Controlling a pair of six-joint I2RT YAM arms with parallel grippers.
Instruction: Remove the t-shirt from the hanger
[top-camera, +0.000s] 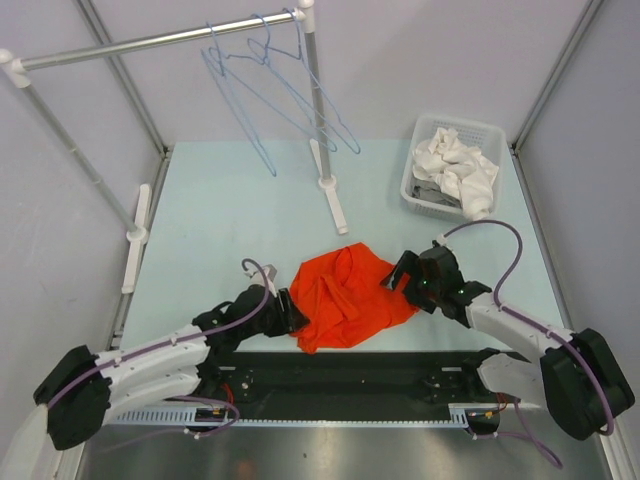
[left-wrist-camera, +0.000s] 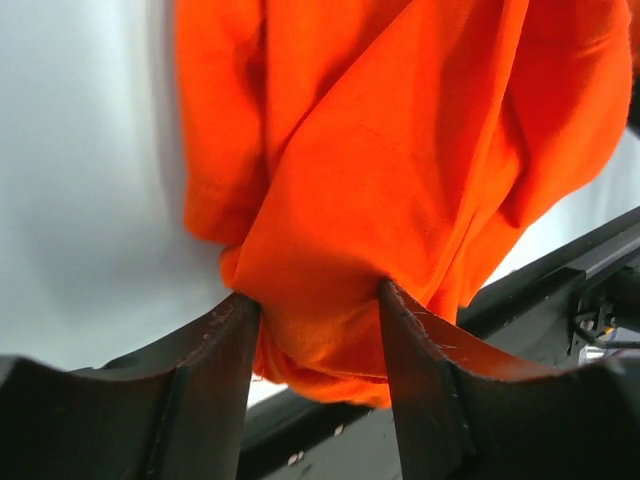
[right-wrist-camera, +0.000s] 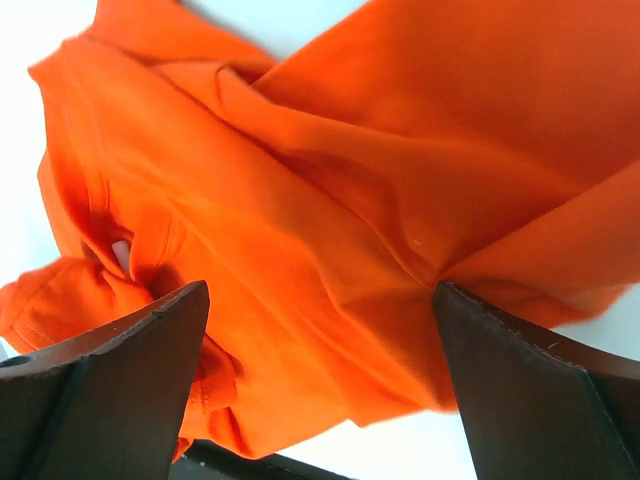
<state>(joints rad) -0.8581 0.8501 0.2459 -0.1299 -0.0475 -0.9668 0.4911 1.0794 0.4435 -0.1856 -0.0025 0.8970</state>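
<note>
The crumpled orange cotton t-shirt (top-camera: 345, 300) lies in a heap at the near middle of the pale green bench (top-camera: 220, 210), directly between the two arms. Its left edge reaches into the left gripper (left-wrist-camera: 315, 295) and its right edge sits under the right gripper (right-wrist-camera: 320, 287).

The left gripper's dark fingers are partly closed and still closing around a gathered bunch of the orange fabric, which bulges out between and below them. The right gripper's fingers stand wide apart with folds of the shirt spread in the gap. Whether their tips press on the cloth cannot be told, and they hold nothing.

The bench is walled by plain grey panels. At its rear stands a silver-and-white garment rail (top-camera: 150, 42) with several thin blue wire hangers (top-camera: 270, 95) hooked on it, well apart from the shirt. At the right rear corner sits a white slotted plastic basket (top-camera: 482, 130) filled with rumpled white cloths (top-camera: 455, 165). A black rail (top-camera: 340, 375) runs along the near edge, between the arm bases.
</note>
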